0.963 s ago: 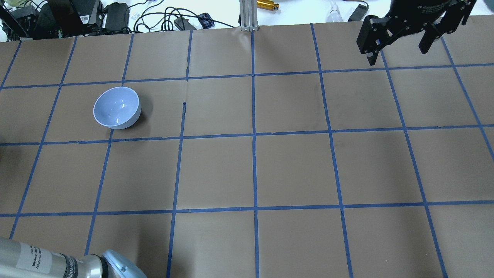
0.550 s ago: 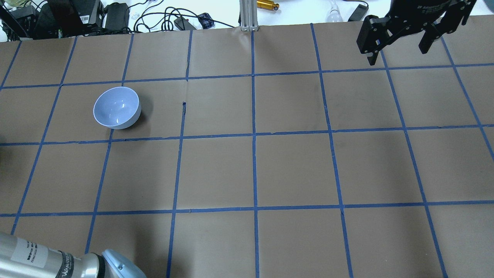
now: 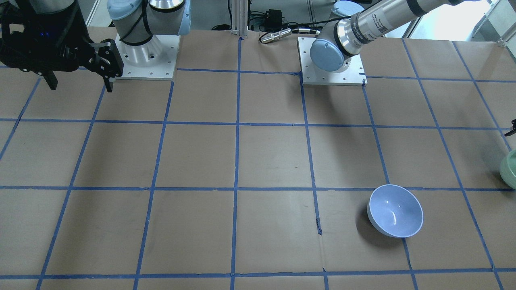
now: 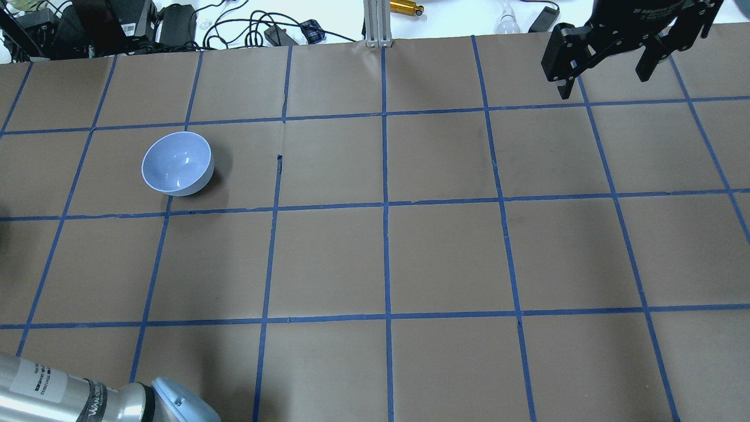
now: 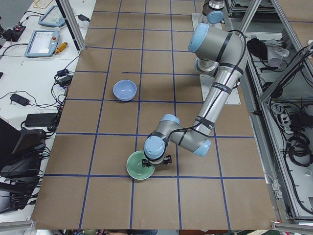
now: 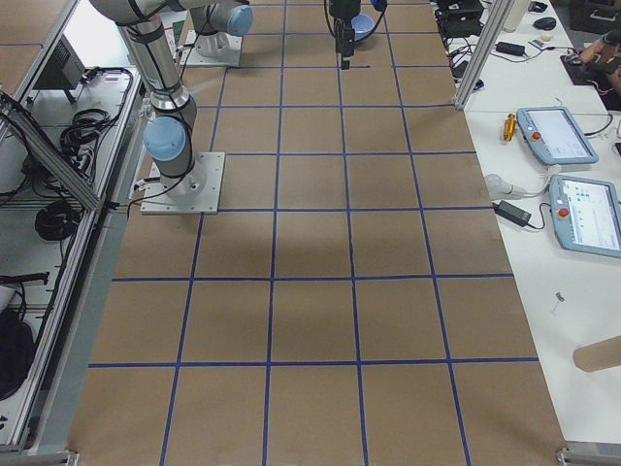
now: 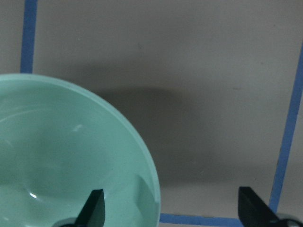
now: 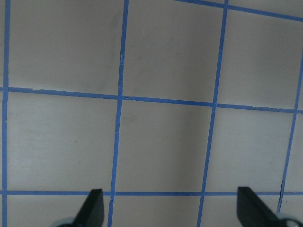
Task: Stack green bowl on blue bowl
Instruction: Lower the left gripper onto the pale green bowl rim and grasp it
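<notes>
The green bowl (image 7: 71, 156) sits upright at the table's left end; it also shows in the exterior left view (image 5: 139, 170) and at the front-facing view's right edge (image 3: 509, 170). My left gripper (image 7: 173, 210) is open and low over the bowl's rim, one finger (image 7: 94, 208) inside the bowl and the other outside. The blue bowl (image 4: 177, 162) stands upright and empty, about two grid squares away (image 3: 396, 210) (image 5: 124, 90). My right gripper (image 4: 603, 79) is open and empty, held high over the table's far right corner (image 8: 173, 210).
Brown paper with a blue tape grid covers the table (image 4: 445, 258). Cables and black devices (image 4: 176, 23) and an aluminium post (image 4: 375, 23) line the far edge. Both arm bases (image 3: 332, 66) stand on the robot's side. Teach pendants (image 6: 572, 175) lie on a side bench.
The left arm's link at the overhead view's bottom left has slid a little left and up. The blue bowl and the right gripper have not moved.
</notes>
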`<state>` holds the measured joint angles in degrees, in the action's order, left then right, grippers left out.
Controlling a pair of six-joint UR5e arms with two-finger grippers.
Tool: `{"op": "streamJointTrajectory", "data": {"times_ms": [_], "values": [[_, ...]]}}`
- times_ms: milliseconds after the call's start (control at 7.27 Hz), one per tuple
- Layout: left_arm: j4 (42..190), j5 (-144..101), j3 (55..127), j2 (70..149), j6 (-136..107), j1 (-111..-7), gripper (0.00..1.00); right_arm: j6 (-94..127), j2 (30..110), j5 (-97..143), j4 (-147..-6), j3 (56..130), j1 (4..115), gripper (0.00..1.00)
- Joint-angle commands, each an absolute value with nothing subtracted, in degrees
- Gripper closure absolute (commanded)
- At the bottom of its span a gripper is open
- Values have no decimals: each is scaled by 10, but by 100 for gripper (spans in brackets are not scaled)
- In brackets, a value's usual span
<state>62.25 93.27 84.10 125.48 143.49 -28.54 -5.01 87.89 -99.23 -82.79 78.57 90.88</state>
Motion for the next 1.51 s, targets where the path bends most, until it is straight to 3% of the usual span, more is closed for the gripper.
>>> {"op": "streamJointTrajectory", "data": {"times_ms": [0,275,826,963,1239,1376], "values": [[595,933,851,1259,1438,-282,0,-50,879,-992,-828,786,909,0],[586,928,865,1257,1442,-282,2,-50,879,-992,-828,786,909,0],[581,925,864,1253,1451,-283,27,-50,879,-992,-828,786,909,0],[561,926,865,1252,1452,-283,52,-50,879,-992,-828,786,909,0],[556,925,866,1250,1453,-283,83,-50,879,-992,-828,786,909,0],[556,925,868,1250,1452,-283,87,-50,879,-992,-828,786,909,0]]}}
